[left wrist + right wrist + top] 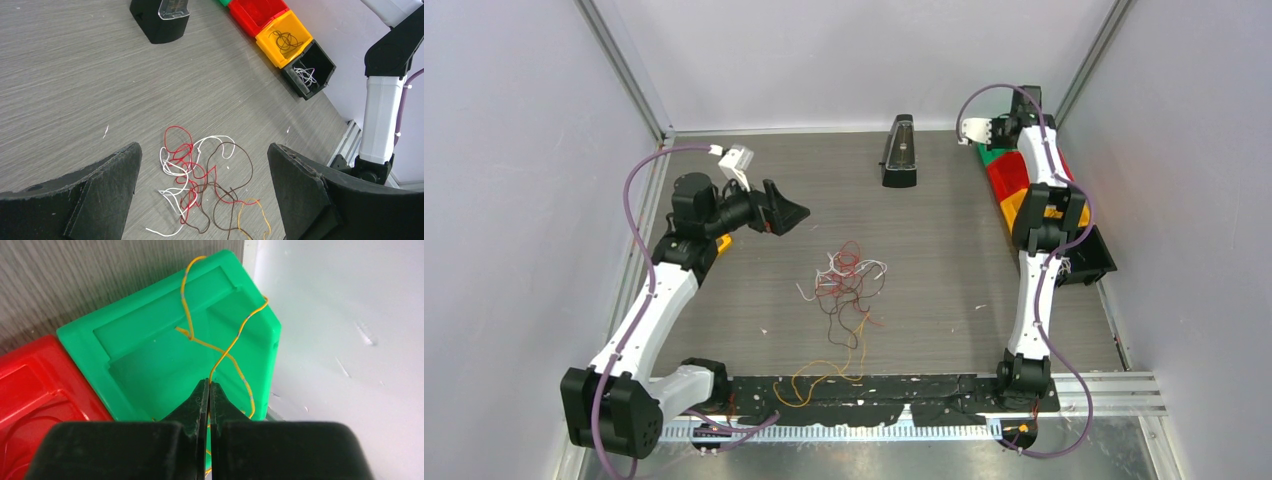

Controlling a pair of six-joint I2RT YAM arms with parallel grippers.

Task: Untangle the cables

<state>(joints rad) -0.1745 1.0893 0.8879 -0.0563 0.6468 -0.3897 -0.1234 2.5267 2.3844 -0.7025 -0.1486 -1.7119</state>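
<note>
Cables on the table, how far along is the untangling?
Done: a brown wire lies in the yellow bin and white wires in the black bin. In hand: the right gripper is shut on a yellow wire over the green bin. Remaining: a tangle of red, white, brown and orange wires on the table; the left gripper open, clear of it.

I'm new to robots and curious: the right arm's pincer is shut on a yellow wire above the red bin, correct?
Not quite. The right gripper is indeed shut on a yellow wire, but it hangs above the green bin, not the red bin next to it. The right wrist view shows this.
</note>
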